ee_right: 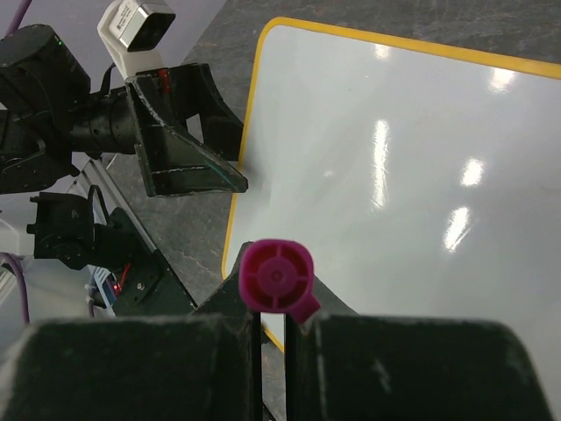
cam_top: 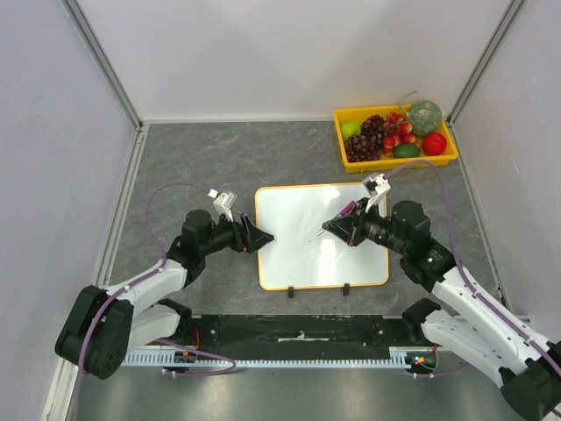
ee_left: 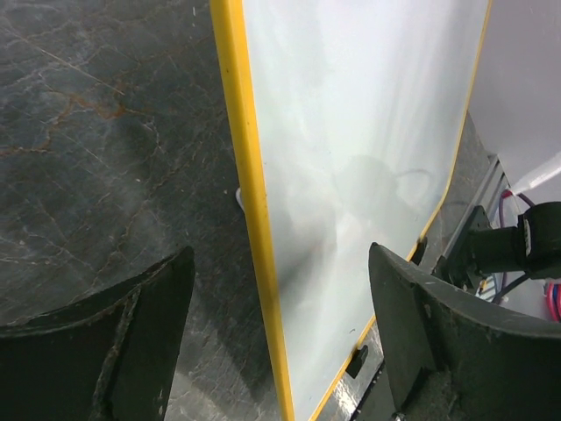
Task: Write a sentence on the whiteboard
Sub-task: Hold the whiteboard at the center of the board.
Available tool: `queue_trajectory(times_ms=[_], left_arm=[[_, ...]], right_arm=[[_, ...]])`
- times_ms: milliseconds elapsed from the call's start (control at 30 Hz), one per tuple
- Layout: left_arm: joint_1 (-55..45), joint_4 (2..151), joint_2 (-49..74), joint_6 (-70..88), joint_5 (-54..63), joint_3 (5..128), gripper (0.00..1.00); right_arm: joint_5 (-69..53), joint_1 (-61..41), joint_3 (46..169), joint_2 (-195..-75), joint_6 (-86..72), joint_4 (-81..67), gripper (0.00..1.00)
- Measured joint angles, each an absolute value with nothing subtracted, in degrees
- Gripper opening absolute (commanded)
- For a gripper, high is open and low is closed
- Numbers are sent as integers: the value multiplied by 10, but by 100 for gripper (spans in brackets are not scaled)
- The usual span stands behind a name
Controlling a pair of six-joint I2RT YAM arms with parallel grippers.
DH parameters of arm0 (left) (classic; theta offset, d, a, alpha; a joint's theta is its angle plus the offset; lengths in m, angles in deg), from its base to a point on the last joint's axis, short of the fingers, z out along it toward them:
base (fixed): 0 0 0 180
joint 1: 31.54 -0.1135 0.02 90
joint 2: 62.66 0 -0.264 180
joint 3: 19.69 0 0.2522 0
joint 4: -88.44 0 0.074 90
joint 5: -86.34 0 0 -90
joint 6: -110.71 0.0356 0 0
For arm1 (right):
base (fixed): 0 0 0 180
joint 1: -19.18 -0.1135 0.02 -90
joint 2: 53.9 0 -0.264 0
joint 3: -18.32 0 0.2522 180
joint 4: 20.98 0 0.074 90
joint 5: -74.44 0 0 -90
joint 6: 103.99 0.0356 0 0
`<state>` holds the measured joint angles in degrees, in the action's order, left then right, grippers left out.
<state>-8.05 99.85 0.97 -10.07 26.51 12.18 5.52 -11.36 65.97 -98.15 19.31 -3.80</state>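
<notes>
At the near edge of the table a black rail runs between the two arm bases. Just beyond it stands the whiteboard, at a slant on the table's middle, with its two black feet on the near side and its thin orange frame all round. It sits between the two pincers.

The left pincer is at the board's left edge, released. In the left wrist view its fingers stand wide apart and straddle the frame, one over the grey table and the other over the white surface. Whether either one touches the board cannot be told.

The right pincer reaches in from the right over the board and is clenched on a marker. The marker's magenta rear end shows between the fingers in the right wrist view. In the top view its thin tip points left and slightly down over the board's middle; contact with the surface cannot be told. The surface is glossy, with bright reflections of lamps.

Far back on the right, well apart from the board, a yellow tray stands near the corner of the walls. It holds grapes, a red apple, a green melon and other fruit.
</notes>
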Motion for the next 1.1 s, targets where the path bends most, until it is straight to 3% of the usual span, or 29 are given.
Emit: queue_trajectory(times_ms=[333,633,1100], left_arm=[[-81,1002,-6,-117,204,122,86],[-81,1054,52,-133,239,121,85],[-81,1158,77,-151,327,79,64]], right_arm=[[14,-159,673,-1017,193,-74,0],[-2,-167,677,-1018,188,-77,0],[-55,-205,703,-1049,171,-97,0]])
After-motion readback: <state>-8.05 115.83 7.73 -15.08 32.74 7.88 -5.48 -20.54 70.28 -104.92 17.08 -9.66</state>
